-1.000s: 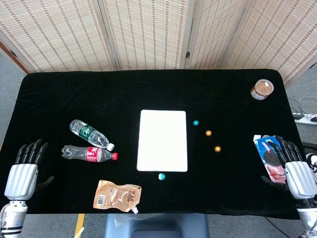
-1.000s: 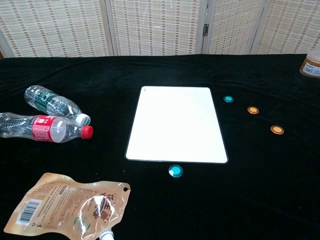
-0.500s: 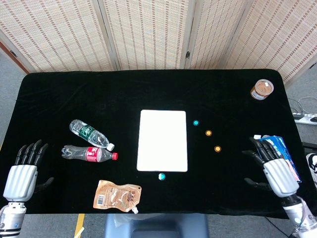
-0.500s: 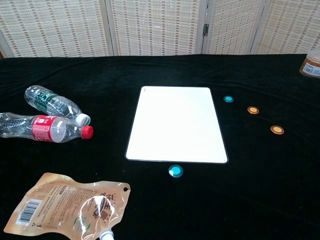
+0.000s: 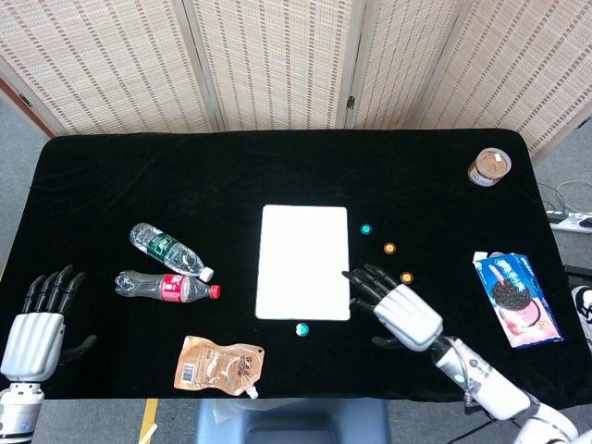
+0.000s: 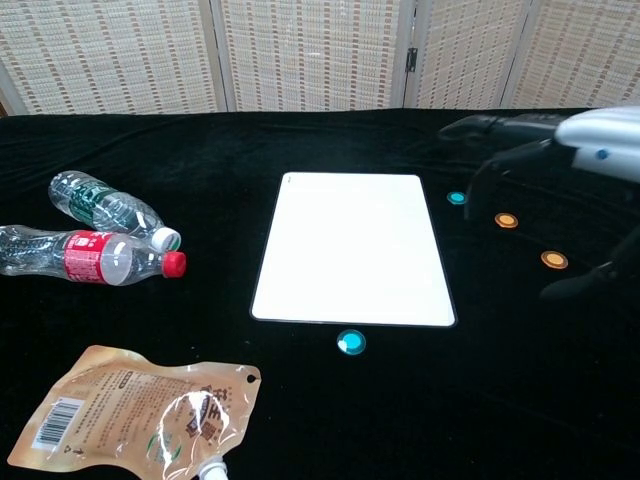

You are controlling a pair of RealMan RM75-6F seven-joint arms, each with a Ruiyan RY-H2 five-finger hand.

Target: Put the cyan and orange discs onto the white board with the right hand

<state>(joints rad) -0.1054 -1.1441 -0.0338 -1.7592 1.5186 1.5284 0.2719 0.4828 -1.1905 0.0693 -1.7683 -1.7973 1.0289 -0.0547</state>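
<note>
discs: none on the board yet. going left to right in the head view, one cyan disc [image 5: 302, 328] lies just below the board's lower edge, a second cyan disc [image 5: 366, 228] sits just right of the board's upper right, then an orange disc [image 5: 389, 248] and a lower orange disc [image 5: 406, 277], running diagonally down toward the right.
left hand [image 5: 37, 324]: lower left of the frame, fingers spread, holding nothing, well apart from everything; barely shifted.
bottles [image 5: 166, 266]: two lying left of centre, with a pouch [image 5: 220, 365] below them; all unmoved.
board [image 5: 304, 262]: white, at the frame's centre, bare.
right hand [image 5: 398, 305]: a second ago it sat at the far right edge, over the cookie pack; it has swept inward and now hovers just right of the board's lower right corner, fingers wide and empty, the lower orange disc just beside it.
cookie pack [image 5: 516, 297]: right edge, now fully uncovered.
jar [image 5: 488, 166]: upper right, untouched.
meaning: the reach has begun but no grasp; the hand looks nearest the lower orange disc, but is sweeping on left past it, so the cyan disc below the board is probably the first pick. small flat discs on cloth will likely need a careful pinch.
</note>
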